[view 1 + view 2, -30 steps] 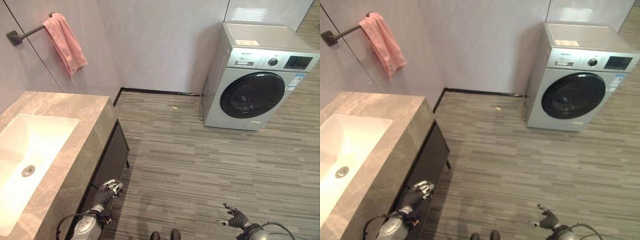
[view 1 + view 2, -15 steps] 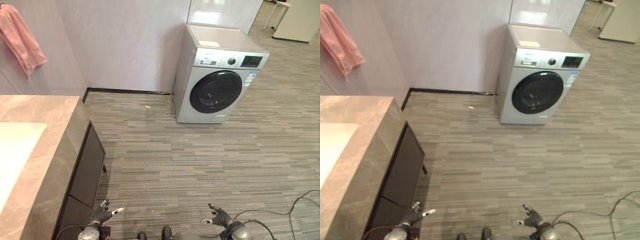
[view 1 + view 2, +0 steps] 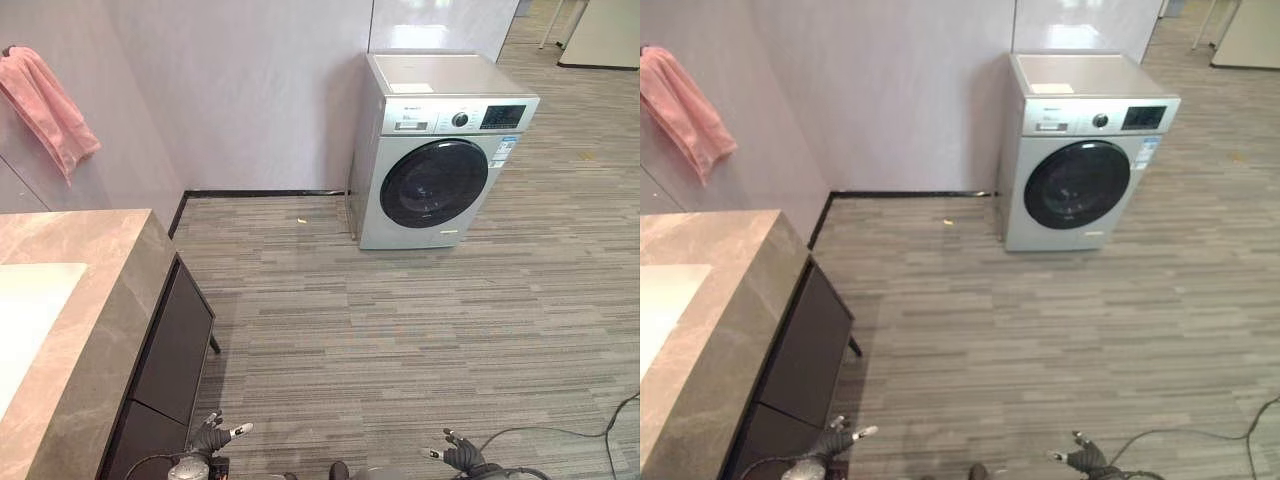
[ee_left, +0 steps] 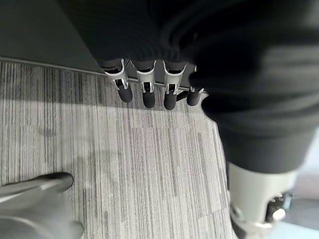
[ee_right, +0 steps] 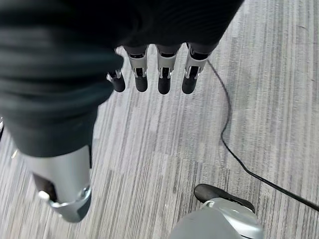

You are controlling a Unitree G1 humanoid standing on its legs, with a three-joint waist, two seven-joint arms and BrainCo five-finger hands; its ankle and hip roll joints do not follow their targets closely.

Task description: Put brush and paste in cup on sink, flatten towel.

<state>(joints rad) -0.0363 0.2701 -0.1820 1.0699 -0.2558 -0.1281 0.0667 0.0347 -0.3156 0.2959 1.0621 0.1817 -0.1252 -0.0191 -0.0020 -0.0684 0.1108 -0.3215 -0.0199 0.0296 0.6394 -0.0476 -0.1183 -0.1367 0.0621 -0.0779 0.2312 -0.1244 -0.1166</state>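
A pink towel hangs bunched on the wall at the upper left, above the grey marble sink counter. A corner of the white basin shows at the left edge. My left hand hangs low beside the front of the counter's cabinet, fingers straight and holding nothing. My right hand hangs low over the floor at the lower right, fingers straight and empty too.
A dark cabinet stands under the counter. A silver washing machine sits against the back wall to the right. Striped grey flooring lies between them, with a small yellow scrap near the baseboard.
The camera has swung right, so the sink and towel have slid toward the left edge. Both hands have dropped lower in the picture and stay empty.
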